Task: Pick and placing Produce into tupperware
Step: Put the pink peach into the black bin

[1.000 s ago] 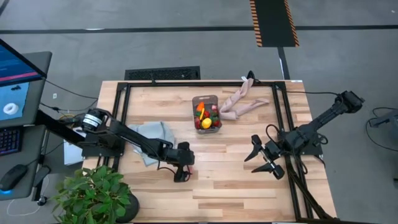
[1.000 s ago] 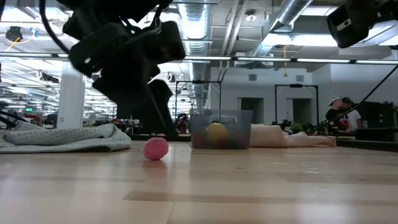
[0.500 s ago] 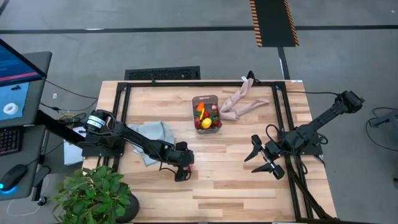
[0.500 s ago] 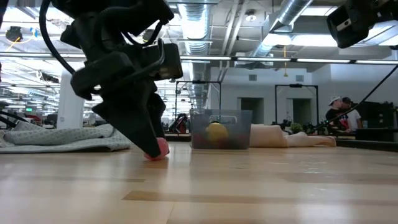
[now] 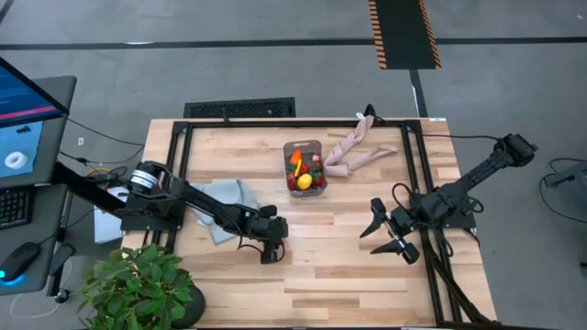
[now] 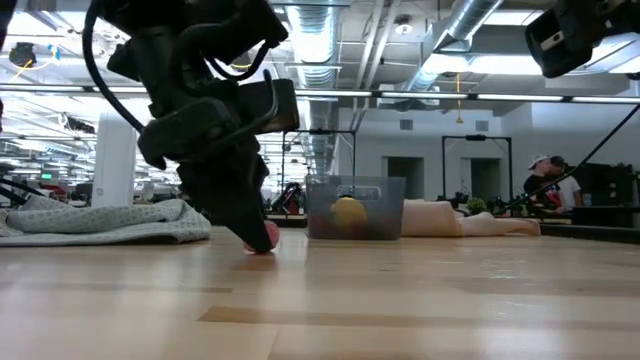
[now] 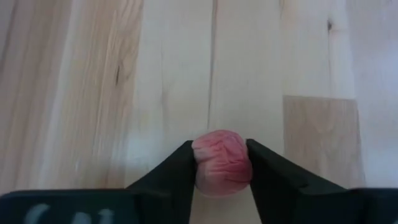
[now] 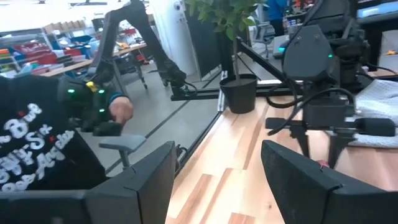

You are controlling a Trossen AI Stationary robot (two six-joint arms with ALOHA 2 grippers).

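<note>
pinching a pink berry (image 7: 222,163) between its two dark fingers (image 7: 177,168), the left hand (image 5: 269,249) sits low at the worktop (image 5: 348,266), near the middle of the front half. in the left wrist view both fingers press against the sides of the berry, which rests on the pale wood. in the low view the berry (image 6: 264,236) shows at the tip of the hand (image 6: 250,232), touching the worktop surface. just behind the left arm lies a folded grey-blue cloth (image 5: 225,203), towards the worktop's left side. farther back, near the middle of the rear half, stands the tupperware (image 5: 304,167), a small clear tub holding produce (image 5: 306,174): a yellow lemon, red pieces, something orange and green. the low view shows the tub (image 6: 355,207) with the lemon inside, well apart from the held berry. touching or just beside the tub's right side lies a beige limb-shaped object (image 5: 356,151). the right hand (image 5: 389,235) hangs over the right part of the worktop, its fingers spread apart with nothing between them. a potted plant (image 5: 142,289) stands at the front left corner.
</note>
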